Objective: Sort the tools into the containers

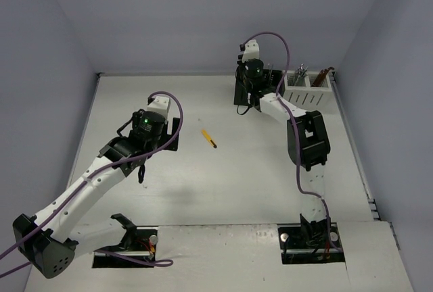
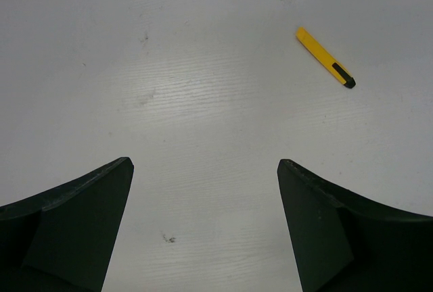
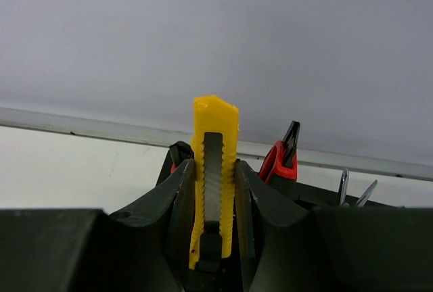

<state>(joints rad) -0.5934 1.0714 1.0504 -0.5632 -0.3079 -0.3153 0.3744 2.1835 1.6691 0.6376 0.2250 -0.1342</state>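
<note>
My right gripper is shut on a yellow utility knife, held upright with its end sticking up past the fingertips. In the top view this gripper hangs over the black container at the back of the table. A red-black knife stands in that container just behind the fingers, with silver wrench tips to its right. Another yellow utility knife lies flat mid-table. My left gripper is open above bare table, and that knife lies ahead to its right.
The white container stands right of the black one, at the back right, holding silver wrenches and orange-handled screwdrivers. Walls close the table at the back and both sides. The left gripper hovers left of centre.
</note>
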